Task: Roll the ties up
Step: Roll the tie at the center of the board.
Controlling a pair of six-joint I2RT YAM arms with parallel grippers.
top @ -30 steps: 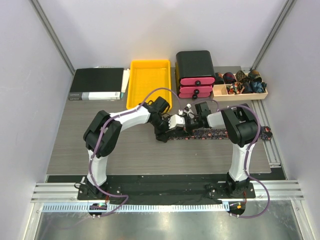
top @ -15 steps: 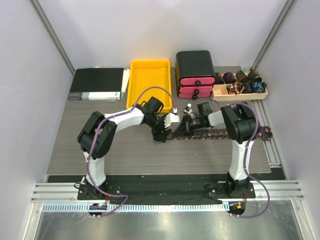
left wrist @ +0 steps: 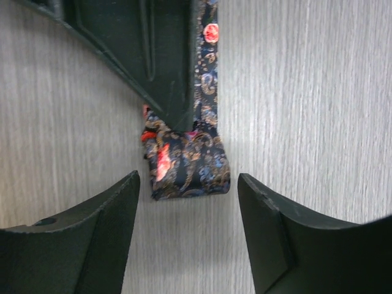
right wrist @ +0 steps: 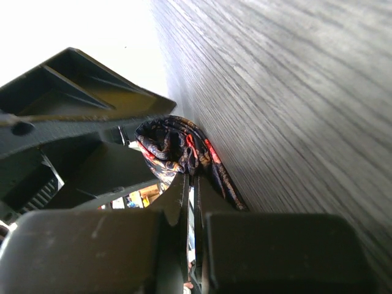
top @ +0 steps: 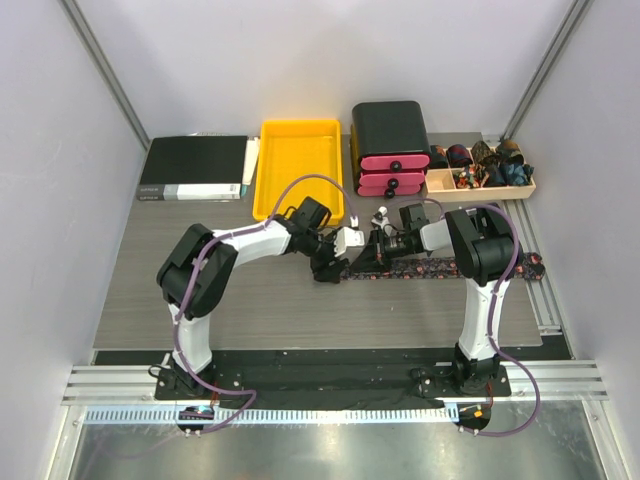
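Black plastic fingers of the left gripper [left wrist: 187,184] stood apart and held nothing, one on either side of a small started roll at the left end of the long, narrow tie of dark fabric speckled red, orange and pink [left wrist: 187,168]. That roll lay on the grey wood-grain table [left wrist: 318,122], touching neither finger. Just to its right, the right gripper [right wrist: 191,180] was clamped tight, the fabric running into the seam between its jaws. The rest of the tie stretched flat towards the right edge. At the far right back, a shallow wooden tray [top: 470,194] held small fabric rolls. The rolling had seemingly only begun. Next, the left gripper would likely need to close on the roll and turn it rightwards along the strip, with the right gripper holding the fabric taut.
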